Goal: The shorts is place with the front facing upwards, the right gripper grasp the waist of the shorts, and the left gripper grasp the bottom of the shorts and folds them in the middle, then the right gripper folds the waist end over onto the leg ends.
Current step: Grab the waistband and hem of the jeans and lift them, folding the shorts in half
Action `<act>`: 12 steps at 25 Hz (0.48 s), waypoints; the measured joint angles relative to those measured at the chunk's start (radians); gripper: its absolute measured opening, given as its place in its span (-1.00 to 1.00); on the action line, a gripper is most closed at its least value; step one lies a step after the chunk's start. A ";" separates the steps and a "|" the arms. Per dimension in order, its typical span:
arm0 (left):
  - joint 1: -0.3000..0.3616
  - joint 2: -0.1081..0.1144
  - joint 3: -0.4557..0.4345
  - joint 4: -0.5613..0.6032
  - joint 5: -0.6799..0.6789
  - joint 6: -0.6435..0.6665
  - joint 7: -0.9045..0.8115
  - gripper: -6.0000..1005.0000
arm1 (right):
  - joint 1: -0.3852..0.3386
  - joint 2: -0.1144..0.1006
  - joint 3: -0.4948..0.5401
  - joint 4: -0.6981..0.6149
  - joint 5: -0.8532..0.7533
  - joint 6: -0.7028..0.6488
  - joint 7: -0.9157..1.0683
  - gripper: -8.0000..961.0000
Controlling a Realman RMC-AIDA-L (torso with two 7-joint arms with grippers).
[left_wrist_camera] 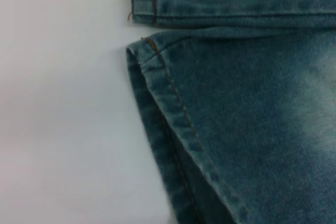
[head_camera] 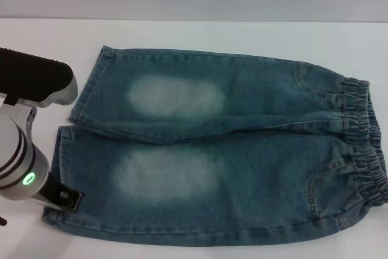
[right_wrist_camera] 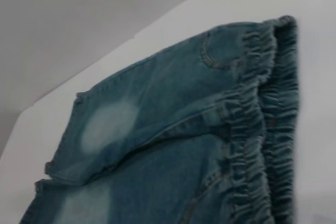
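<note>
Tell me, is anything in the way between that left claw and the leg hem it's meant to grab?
Nothing visible. The left claw sits right at the near leg's hem, with only bare white table around the shorts.

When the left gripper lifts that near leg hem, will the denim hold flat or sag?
Probably sag: the shorts lie limp with soft creases. The near leg hem is a thick stitched fold, likely gripping well. The left gripper sits at its corner.
</note>
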 joint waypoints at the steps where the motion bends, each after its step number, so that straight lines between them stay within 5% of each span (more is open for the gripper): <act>1: 0.000 0.000 -0.002 0.000 0.000 0.001 0.004 -0.95 | -0.004 0.000 0.002 0.002 -0.001 0.003 0.000 0.32; 12: -0.009 -0.001 0.001 -0.003 0.000 -0.001 0.028 -0.95 | -0.017 0.001 0.018 -0.006 -0.002 0.065 -0.001 0.32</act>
